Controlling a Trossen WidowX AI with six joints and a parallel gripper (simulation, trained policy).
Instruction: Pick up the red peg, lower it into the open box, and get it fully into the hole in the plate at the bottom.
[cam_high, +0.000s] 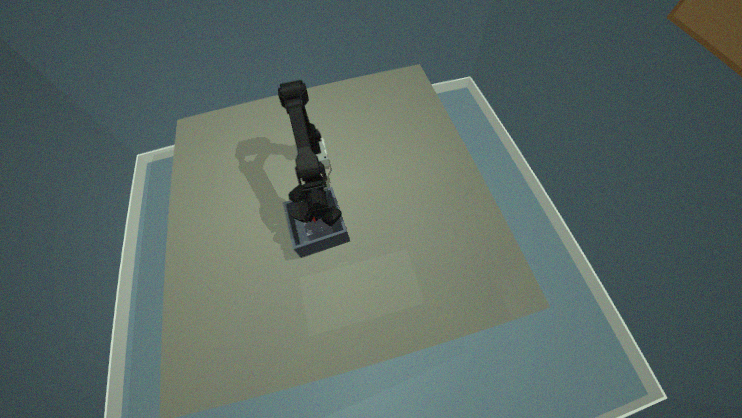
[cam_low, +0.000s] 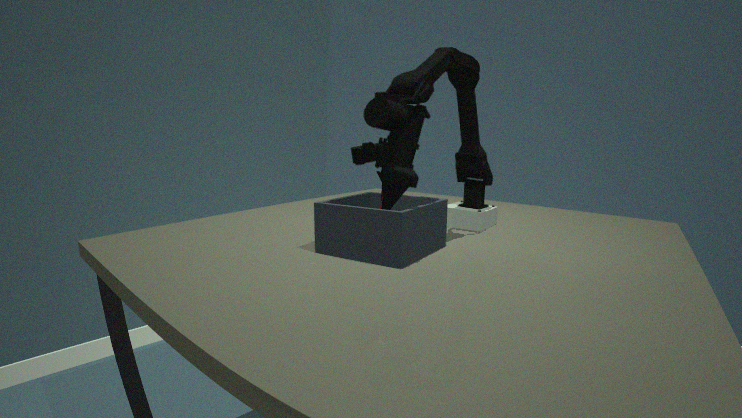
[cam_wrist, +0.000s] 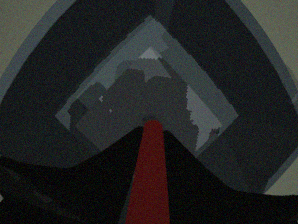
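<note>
My gripper (cam_high: 314, 214) (cam_low: 385, 204) (cam_wrist: 152, 134) is shut on the red peg (cam_high: 313, 220) (cam_low: 382, 205) (cam_wrist: 151, 175). Its fingers reach down inside the open grey-blue box (cam_high: 326, 244) (cam_low: 358, 228) (cam_wrist: 42, 100), below the rim in the exterior view. The peg points downward. In the wrist view its far end lies over the middle of the pale plate (cam_wrist: 204, 116), which is mostly in shadow. A small dark patch shows just at the peg's end. The hole cannot be made out clearly, nor can I tell whether the tip is in it. The box wall hides the tip in the exterior view.
The box walls stand around the fingers on all sides. The box is on the tan table (cam_high: 441, 207) (cam_low: 519, 301). The arm's white base (cam_high: 326, 150) (cam_low: 469, 218) stands behind the box. The arm's shadow falls across the table and the box floor.
</note>
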